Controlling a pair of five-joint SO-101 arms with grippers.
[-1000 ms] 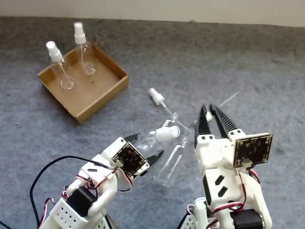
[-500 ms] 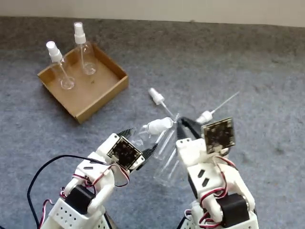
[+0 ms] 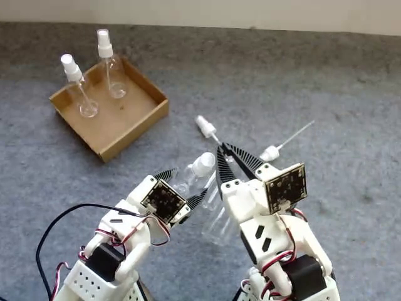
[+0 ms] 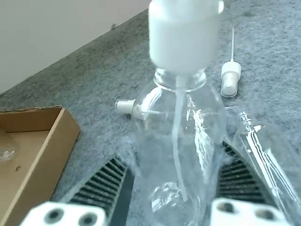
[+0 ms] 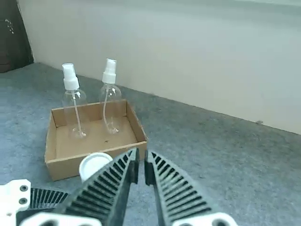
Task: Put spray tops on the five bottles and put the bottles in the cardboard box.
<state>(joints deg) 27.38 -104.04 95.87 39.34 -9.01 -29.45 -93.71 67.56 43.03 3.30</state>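
My left gripper (image 3: 183,187) is shut on a clear bottle (image 3: 199,168) that carries a white spray top (image 4: 184,33); the bottle stands tilted between the fingers (image 4: 101,186). My right gripper (image 3: 222,148) is shut and holds nothing. Its tips sit just right of the held bottle's cap (image 5: 95,165). Two uncapped bottles lie on the carpet between the arms. Two loose spray tops (image 3: 205,126) (image 3: 270,152) lie beyond the grippers. The cardboard box (image 3: 135,135) at the far left holds two upright capped bottles (image 3: 78,88) (image 3: 109,63).
Grey carpet covers the table. A pale wall runs along the far edge (image 5: 211,61). A black cable (image 3: 69,219) loops by the left arm's base. Open carpet lies between the box and the arms and at the right.
The right gripper swung left from the loose spray top to the held bottle and shut. The left gripper tipped its bottle from lying sideways to more upright.
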